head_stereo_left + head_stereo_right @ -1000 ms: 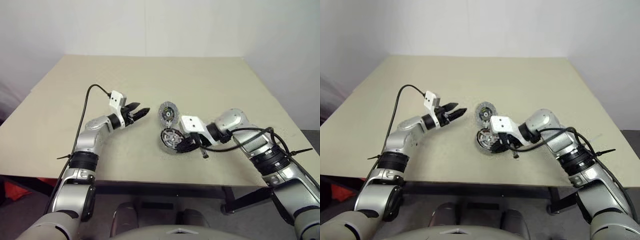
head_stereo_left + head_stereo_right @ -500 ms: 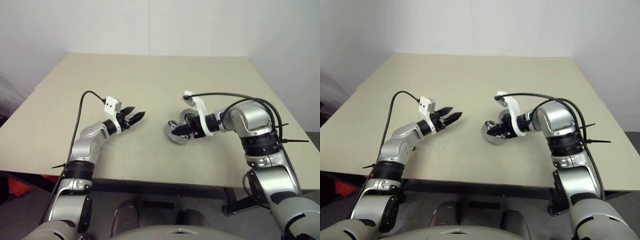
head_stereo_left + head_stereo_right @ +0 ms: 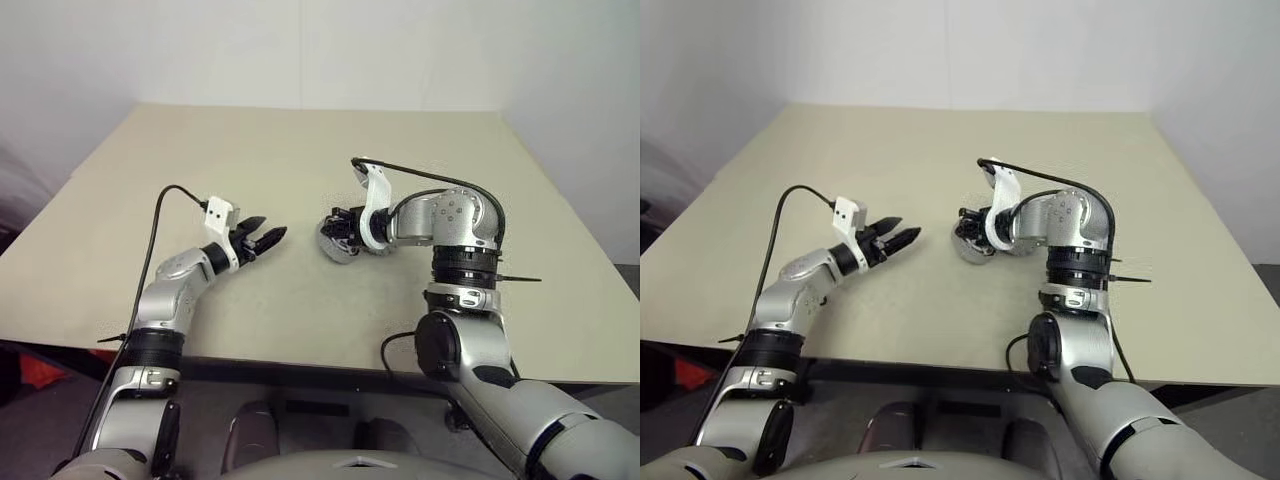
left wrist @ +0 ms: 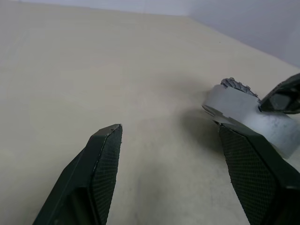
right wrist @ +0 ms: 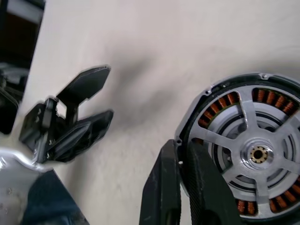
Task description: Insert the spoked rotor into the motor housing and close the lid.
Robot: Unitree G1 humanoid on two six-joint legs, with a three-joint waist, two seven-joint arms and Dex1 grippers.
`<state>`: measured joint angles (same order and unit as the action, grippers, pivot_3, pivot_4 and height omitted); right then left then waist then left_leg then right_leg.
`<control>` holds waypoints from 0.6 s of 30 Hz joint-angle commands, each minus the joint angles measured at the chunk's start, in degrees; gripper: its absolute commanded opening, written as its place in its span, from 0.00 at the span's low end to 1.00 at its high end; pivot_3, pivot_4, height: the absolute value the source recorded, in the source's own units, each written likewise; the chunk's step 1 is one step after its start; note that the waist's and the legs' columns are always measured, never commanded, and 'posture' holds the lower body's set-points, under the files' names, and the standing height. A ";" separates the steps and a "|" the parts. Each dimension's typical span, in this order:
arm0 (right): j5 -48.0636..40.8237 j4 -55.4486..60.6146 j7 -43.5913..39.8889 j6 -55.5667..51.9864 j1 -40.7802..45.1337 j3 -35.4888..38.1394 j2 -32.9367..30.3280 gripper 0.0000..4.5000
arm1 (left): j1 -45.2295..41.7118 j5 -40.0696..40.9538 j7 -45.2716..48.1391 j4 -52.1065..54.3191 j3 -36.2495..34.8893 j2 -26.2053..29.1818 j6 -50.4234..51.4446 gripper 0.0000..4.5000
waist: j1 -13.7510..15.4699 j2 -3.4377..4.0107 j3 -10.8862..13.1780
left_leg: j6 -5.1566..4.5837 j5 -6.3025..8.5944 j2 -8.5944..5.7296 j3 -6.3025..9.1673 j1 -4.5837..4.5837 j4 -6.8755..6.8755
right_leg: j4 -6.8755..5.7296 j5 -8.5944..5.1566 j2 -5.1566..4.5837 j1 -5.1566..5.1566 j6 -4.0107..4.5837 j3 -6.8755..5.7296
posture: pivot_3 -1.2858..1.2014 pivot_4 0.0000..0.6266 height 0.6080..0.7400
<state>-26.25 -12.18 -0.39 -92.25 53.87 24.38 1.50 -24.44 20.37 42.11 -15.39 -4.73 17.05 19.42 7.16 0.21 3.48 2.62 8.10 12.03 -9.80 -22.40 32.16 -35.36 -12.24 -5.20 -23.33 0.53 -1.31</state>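
The motor housing [image 3: 335, 248], silvery grey outside, is tilted up off the beige table [image 3: 420, 140] near its middle. My right gripper [image 3: 338, 222] is shut on its rim. In the right wrist view the fingertips [image 5: 182, 145] meet at the housing's edge [image 5: 196, 101]. There the spoked rotor [image 5: 241, 150] sits inside, black-rimmed, with orange windings showing between its silver spokes. The lid is hidden. My left gripper [image 3: 268, 230] hovers open a short way left of the housing [image 4: 243, 110], pointing at it, with nothing between its fingers [image 4: 105, 159].
A black cable [image 3: 420, 172] loops over my right wrist and another [image 3: 165, 205] arcs above my left forearm. The table's front edge [image 3: 300, 358] runs close below both arms. A white wall stands behind the table.
My right wrist has rolled over and swung toward the table's middle, carrying the housing away from the front edge and tipping it up. The left gripper has stayed open and barely moved.
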 commanded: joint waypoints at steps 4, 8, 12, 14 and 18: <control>-2.91 2.91 5.60 -0.25 0.03 0.25 1.56 0.15 | -0.06 0.60 -0.69 3.09 -0.65 0.76 0.15 0.77 | 0.07 0.00 0.00 | 0.08 -0.04 -0.03 0.02 0.01 0.00 | -0.01 -0.21 -0.02 0.03 -0.38 0.02 | 0.52 0.00 1.00; -5.39 2.83 6.38 -0.25 -0.26 -2.39 0.31 0.41 | -0.30 0.57 -0.87 2.80 -0.67 0.86 0.03 0.77 | -0.04 0.00 0.00 | 0.13 -0.08 -0.02 0.02 0.07 0.00 | -0.05 -0.20 -0.01 0.05 -0.40 0.03 | 0.52 0.00 1.00; -9.24 2.21 6.77 -0.25 1.03 -3.64 -1.04 0.72 | -0.70 0.38 -0.96 2.04 -0.37 0.60 -0.32 0.77 | -0.04 0.00 0.00 | 0.15 -0.09 -0.02 0.03 0.09 0.00 | -0.09 -0.15 0.00 0.06 -0.49 0.03 | 0.52 0.00 1.00; -11.61 2.22 6.18 -0.25 2.22 -4.16 -2.04 0.72 | -0.88 0.30 -0.91 1.64 -0.13 0.38 -0.48 0.77 | -0.04 0.00 0.00 | 0.16 -0.09 -0.03 0.03 0.09 0.00 | -0.09 -0.14 -0.01 0.06 -0.50 0.03 | 0.52 0.00 1.00; -15.44 3.75 -1.27 0.72 6.21 -4.69 -4.82 0.72 | -1.59 0.41 -0.09 0.91 0.31 0.21 -0.41 0.77 | -0.03 0.00 0.00 | 0.16 -0.09 -0.02 0.03 0.09 0.02 | -0.12 -0.11 0.00 0.06 -0.54 0.03 | 0.52 0.00 1.00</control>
<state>-38.79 -11.20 1.63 -92.16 57.27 20.34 -2.48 -24.29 20.33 41.25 -15.07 -4.47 17.18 19.88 7.13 0.21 3.48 2.78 8.00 12.02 -9.77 -22.30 32.18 -35.49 -12.35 -5.20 -23.26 -0.01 -1.28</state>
